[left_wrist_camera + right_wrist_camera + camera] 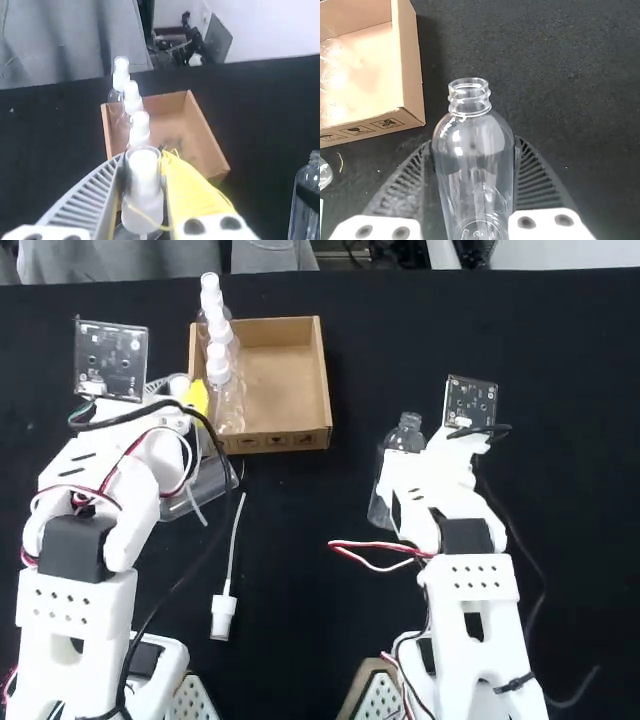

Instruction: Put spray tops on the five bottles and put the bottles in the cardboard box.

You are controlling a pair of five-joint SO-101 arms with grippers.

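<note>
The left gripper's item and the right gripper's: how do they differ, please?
The left gripper holds a white spray top; the right gripper holds the right bottle by its body. The spray top is on no bottle, the right bottle's neck open. The bottle is clear.

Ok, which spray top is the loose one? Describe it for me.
Start at the cardboard box on the black table, then come toward the arms' bases. The loose spray top lies flat on the table beside the left arm, its thin tube pointing back toward the box. Every other top sits on a bottle or in a gripper; this one lies alone.
</note>
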